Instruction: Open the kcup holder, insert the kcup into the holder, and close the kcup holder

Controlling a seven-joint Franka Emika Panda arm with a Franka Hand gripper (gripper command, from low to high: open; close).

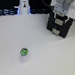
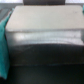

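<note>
The kcup (image 1: 24, 52), a tiny round pod with a green top and whitish body, lies on the white table toward the front, far from the arm. The kcup holder (image 1: 59, 27), a black boxy unit with pale slots on its front, stands at the exterior view's right rear. My gripper (image 1: 61, 15) hangs directly over the holder's top; its fingers blend into the black box, so their state is unclear. The wrist view is blurred and filled by the holder (image 2: 44, 30), its top pale with glare. Teal-covered fingers show at the left and right edges there.
A white bottle-like object (image 1: 24, 4) stands at the back on the exterior view's left, by dark clutter along the rear edge. A teal-covered finger (image 2: 4, 47) shows beside the holder in the wrist view. The white table (image 1: 48, 59) spreads around the kcup.
</note>
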